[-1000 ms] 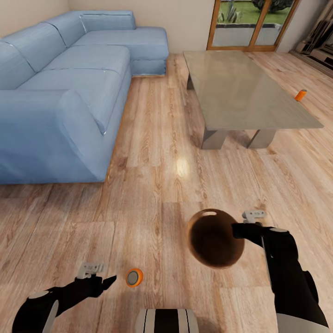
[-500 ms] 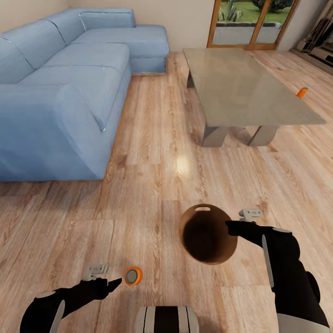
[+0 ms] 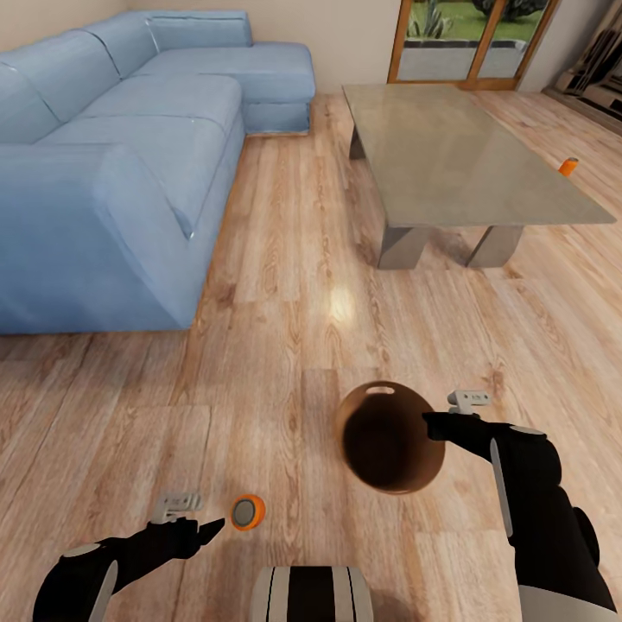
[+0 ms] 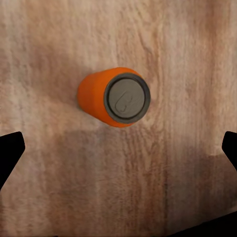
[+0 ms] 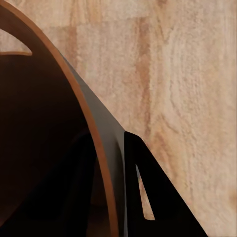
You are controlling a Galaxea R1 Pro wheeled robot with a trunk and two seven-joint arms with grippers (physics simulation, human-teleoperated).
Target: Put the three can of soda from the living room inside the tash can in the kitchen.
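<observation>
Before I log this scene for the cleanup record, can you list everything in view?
Soda cans: two, orange; one standing on the floor by the left pincer, one on the floor past the table's far right.
Bin: one, brown, held by its rim.
Sofa: one, blue, left.
Coffee table: one, grey.
Glass doors: wood-framed, at the back.
Floor: light wood.
Left pincer: open, beside the near can.
Right pincer: shut on the bin's rim.

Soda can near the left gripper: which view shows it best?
Left wrist view: the soda can sits large and centred, its grey end and orange side clear. Head view shows it small, off the left gripper's tip.
</observation>
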